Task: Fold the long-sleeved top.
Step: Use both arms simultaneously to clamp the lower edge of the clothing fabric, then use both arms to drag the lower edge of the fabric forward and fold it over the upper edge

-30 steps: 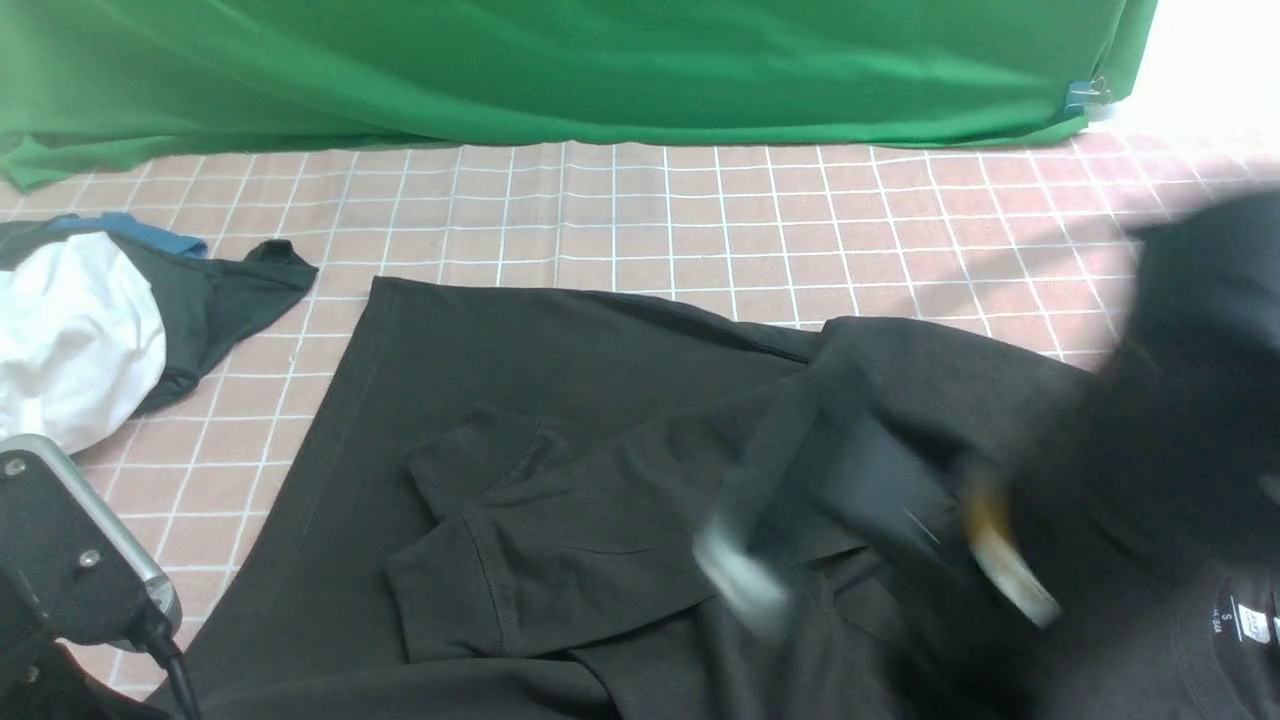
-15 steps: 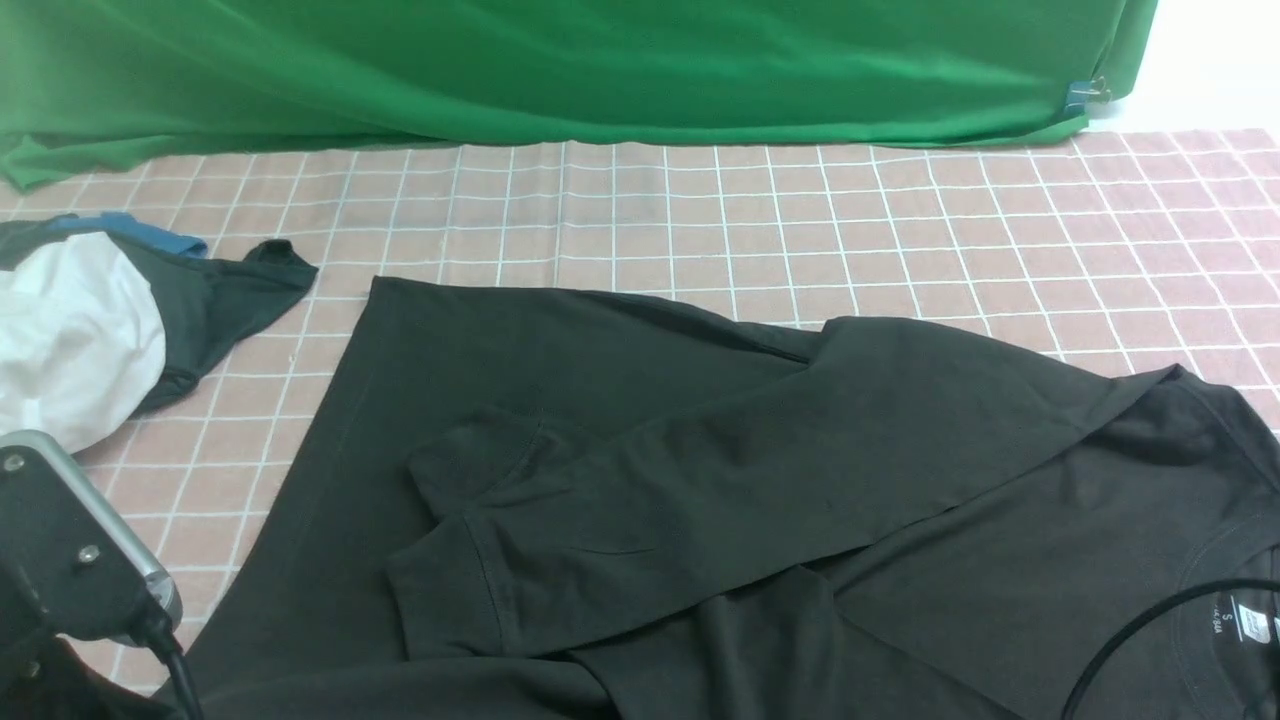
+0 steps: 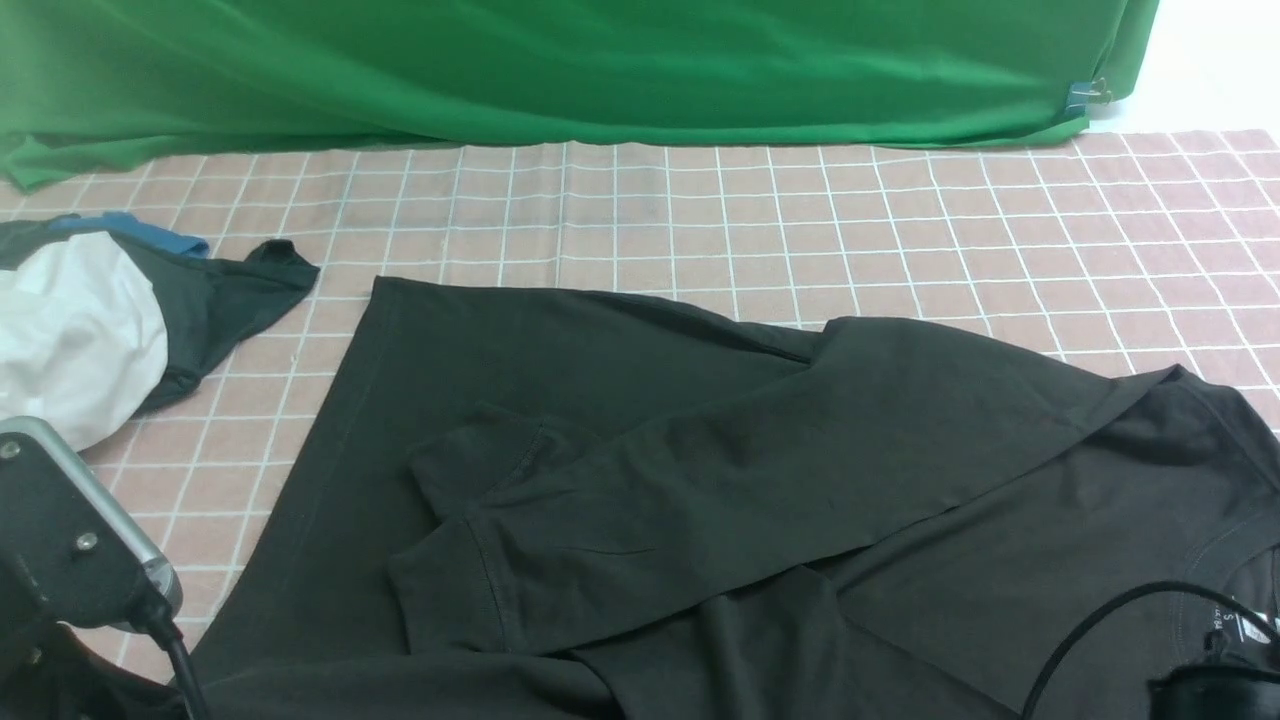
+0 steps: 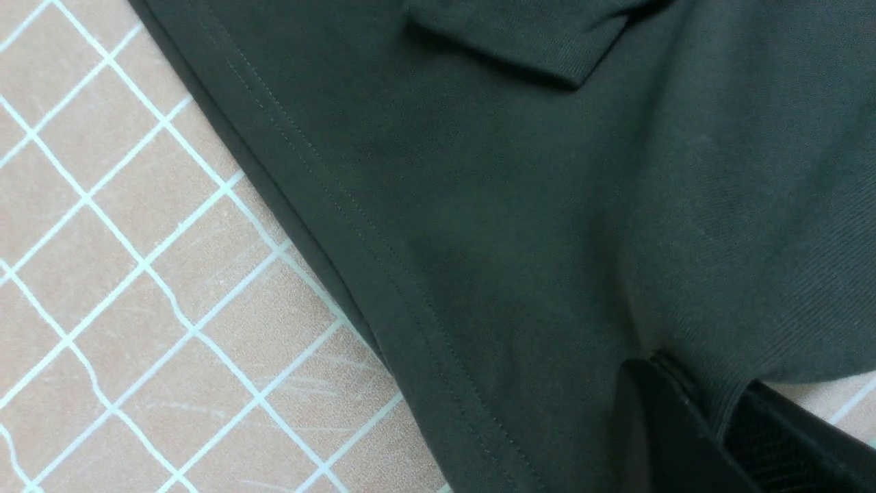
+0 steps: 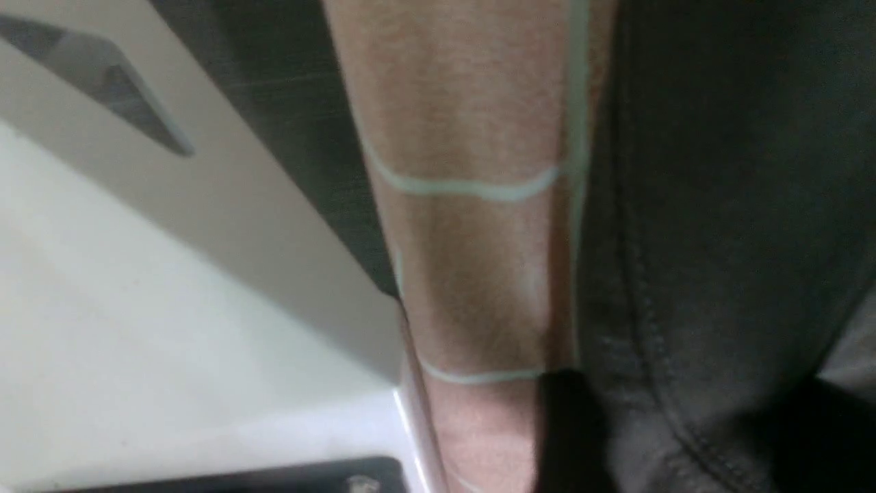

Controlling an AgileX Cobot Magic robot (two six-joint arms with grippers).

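The long-sleeved top [image 3: 700,480] lies spread on the checked cloth, one sleeve folded across its body, and its neck label [image 3: 1225,625] shows at the near right. In the left wrist view my left gripper [image 4: 718,411] is shut on a ribbed edge of the top [image 4: 547,205]. The front view shows only that arm's body [image 3: 70,540] at the near left. My right gripper [image 5: 691,438] is open, with its dark fingers apart on either side of the top's stitched edge [image 5: 718,239]. A small dark part of the right arm [image 3: 1210,690] shows at the near right corner.
A white garment [image 3: 70,330] and a smaller dark grey garment [image 3: 220,300] are heaped at the far left. A green backdrop [image 3: 600,70] hangs along the table's far edge. The table's near edge [image 5: 404,383] shows beside the right gripper.
The right arm, blurred over the top's right half a second ago, has drawn back to the near right corner. The top and the left arm have barely shifted.
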